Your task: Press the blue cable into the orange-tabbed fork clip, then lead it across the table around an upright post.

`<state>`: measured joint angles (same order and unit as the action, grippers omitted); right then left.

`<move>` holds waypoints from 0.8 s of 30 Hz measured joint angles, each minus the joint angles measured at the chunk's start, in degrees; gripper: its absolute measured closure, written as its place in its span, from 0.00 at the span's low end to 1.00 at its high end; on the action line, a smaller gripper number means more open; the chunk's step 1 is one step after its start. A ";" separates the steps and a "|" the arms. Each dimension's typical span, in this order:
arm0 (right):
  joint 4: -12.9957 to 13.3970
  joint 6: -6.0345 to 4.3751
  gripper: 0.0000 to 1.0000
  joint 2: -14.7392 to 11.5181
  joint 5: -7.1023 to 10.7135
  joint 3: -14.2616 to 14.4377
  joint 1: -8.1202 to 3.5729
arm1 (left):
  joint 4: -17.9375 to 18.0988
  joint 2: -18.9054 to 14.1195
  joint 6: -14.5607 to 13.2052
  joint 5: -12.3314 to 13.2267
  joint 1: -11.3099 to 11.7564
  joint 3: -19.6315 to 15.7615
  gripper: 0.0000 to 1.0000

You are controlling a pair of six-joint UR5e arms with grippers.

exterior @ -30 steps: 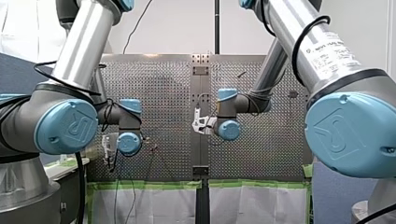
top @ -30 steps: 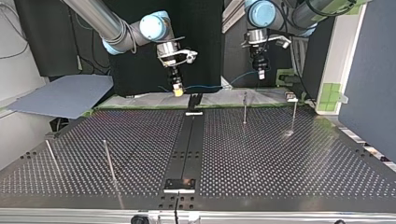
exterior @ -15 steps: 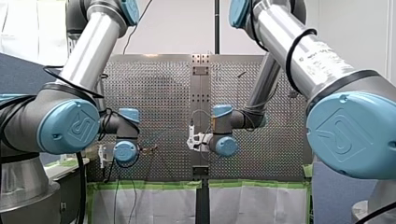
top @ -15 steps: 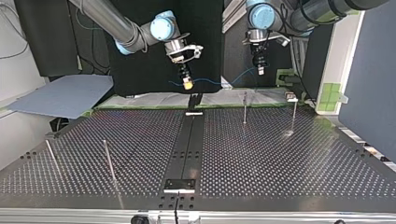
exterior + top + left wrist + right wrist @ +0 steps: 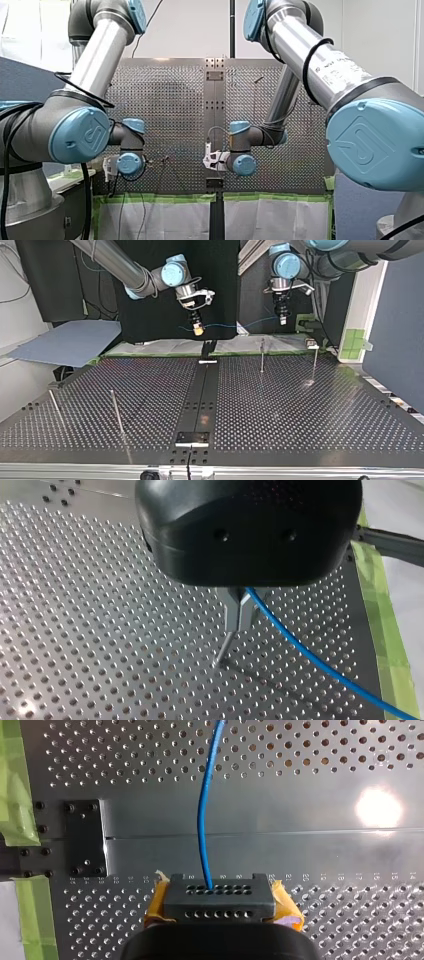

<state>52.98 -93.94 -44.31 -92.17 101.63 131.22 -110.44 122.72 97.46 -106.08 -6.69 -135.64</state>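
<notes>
From the front, my left hand (image 5: pixel 111 167) and my right hand (image 5: pixel 212 161) hang low at the counter's (image 5: pixel 175 100) near edge. In the top view, the blue cable (image 5: pixel 235 325) hangs between them, clear of the counter, ready to carry, I judge. I can't find the clip. At the left wrist, pressed-together fingers (image 5: pixel 240 612) pinch the cable above a post (image 5: pixel 223 651). The right wrist's yellow-padded hand pinches it too.

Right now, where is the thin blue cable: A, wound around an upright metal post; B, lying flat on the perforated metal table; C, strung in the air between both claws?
C: the thin blue cable spans the air from my right claw to my left claw.
</notes>
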 joint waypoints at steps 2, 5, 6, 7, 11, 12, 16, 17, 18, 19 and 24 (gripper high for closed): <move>-0.03 0.00 1.00 0.17 0.02 -0.15 -0.26 | 0.02 0.79 0.41 0.82 0.82 0.71 0.99; -0.07 0.11 1.00 0.74 0.06 -0.58 -0.52 | 0.14 2.17 0.98 2.23 2.05 2.04 0.99; -0.14 0.16 1.00 1.05 0.08 -0.86 -0.56 | 0.38 2.80 1.32 2.86 2.34 2.66 0.99; -0.22 0.19 1.00 1.39 0.09 -1.18 -0.60 | 0.65 3.27 1.64 3.34 2.52 3.13 0.99; -0.43 0.04 1.00 3.38 0.09 -2.88 -0.83 | 1.19 5.43 2.80 5.49 2.74 5.09 0.99; -0.48 0.00 1.00 3.83 0.10 -3.23 -0.90 | 1.10 6.09 2.96 6.15 2.69 5.55 0.99; -0.94 -0.16 1.00 5.05 0.14 -4.60 -1.21 | 0.75 8.15 3.20 8.24 2.54 6.45 0.99; -1.04 -0.18 1.00 5.33 0.17 -4.95 -1.31 | 0.73 8.49 3.22 8.65 2.51 6.57 0.99; -1.09 -0.19 1.00 5.54 0.18 -5.17 -1.39 | 0.69 8.82 3.30 9.07 2.46 6.74 0.99; -1.13 -0.19 1.00 5.76 0.19 -5.38 -1.47 | 0.68 8.98 3.40 9.31 2.43 6.86 0.99; -1.55 -0.20 1.00 7.61 0.22 -6.83 -1.88 | 0.44 9.27 4.08 9.80 2.46 8.18 0.99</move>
<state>51.43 -94.14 -36.70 -91.95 94.79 129.34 -110.00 131.99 101.55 -96.28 -4.23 -127.45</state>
